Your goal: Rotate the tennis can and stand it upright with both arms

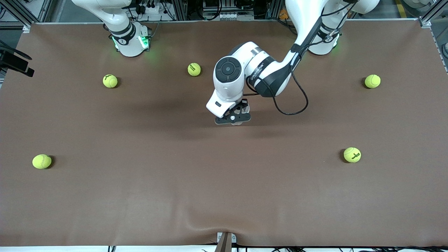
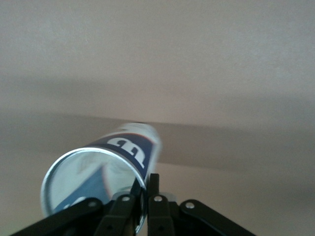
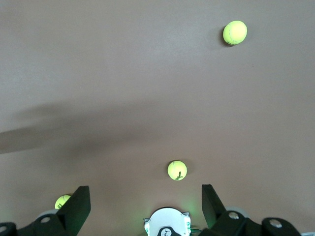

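The tennis can is a clear cylinder with a navy and white label and an open silver rim. In the left wrist view it runs from the rim down toward the brown table. My left gripper is shut on the can's rim wall, one finger inside and one outside. In the front view this gripper is over the table's middle and hides nearly all of the can. My right gripper is open and empty, high above its own base, and is partly visible at the left edge of the front view.
Several yellow-green tennis balls lie scattered on the table: two toward the right arm's end, one near the middle, two toward the left arm's end. A black cable loops below the left arm's wrist.
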